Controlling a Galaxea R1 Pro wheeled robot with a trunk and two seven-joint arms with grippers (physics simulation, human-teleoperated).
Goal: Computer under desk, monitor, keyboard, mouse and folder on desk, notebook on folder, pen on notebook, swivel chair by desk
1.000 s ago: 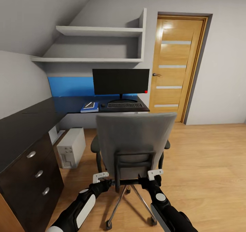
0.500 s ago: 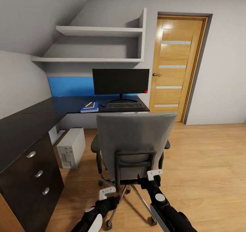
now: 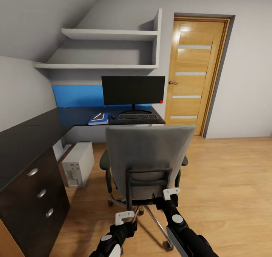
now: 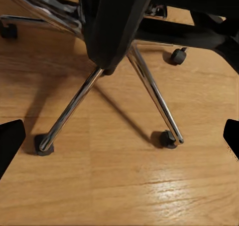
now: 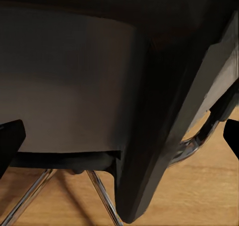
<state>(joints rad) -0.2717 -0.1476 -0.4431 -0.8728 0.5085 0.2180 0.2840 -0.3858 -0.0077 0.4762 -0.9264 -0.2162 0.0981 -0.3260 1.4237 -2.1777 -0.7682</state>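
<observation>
The swivel chair point(image 3: 148, 162) stood with its grey back toward the robot, facing the desk point(image 3: 26, 143) and set a little way out from it on the wood floor point(image 3: 226, 181). The right arm reached forward and up from the lower edge of the head view, its gripper point(image 3: 169, 197) right against the black frame at the lower right of the chair's back — in the right wrist view the frame point(image 5: 149, 151) and grey upholstery loomed very close, with the finger tips far apart at the picture's edges, so the claw looked wide, though whether it touched the frame I could not tell. The left arm sat lower and drawn back, its gripper point(image 3: 126, 219) hanging clear of the chair, near the chrome star base point(image 4: 149, 94); the left wrist camera looked at the base's legs and casters over bare floor, the fingers point(image 4: 10, 141) spread wide and holding nothing. On the far run of the desk stood the monitor point(image 3: 133, 90), the keyboard point(image 3: 137, 116) just before it, a small dark mouse point(image 3: 113, 116) beside the keyboard, and next to that the blue folder point(image 3: 99, 119) with the notebook point(image 3: 98, 116) and the white pen point(image 3: 98, 115) stacked on it. The computer point(image 3: 78, 164) stood on the floor by the desk's drawer unit point(image 3: 36, 200) — at the desk's edge.
</observation>
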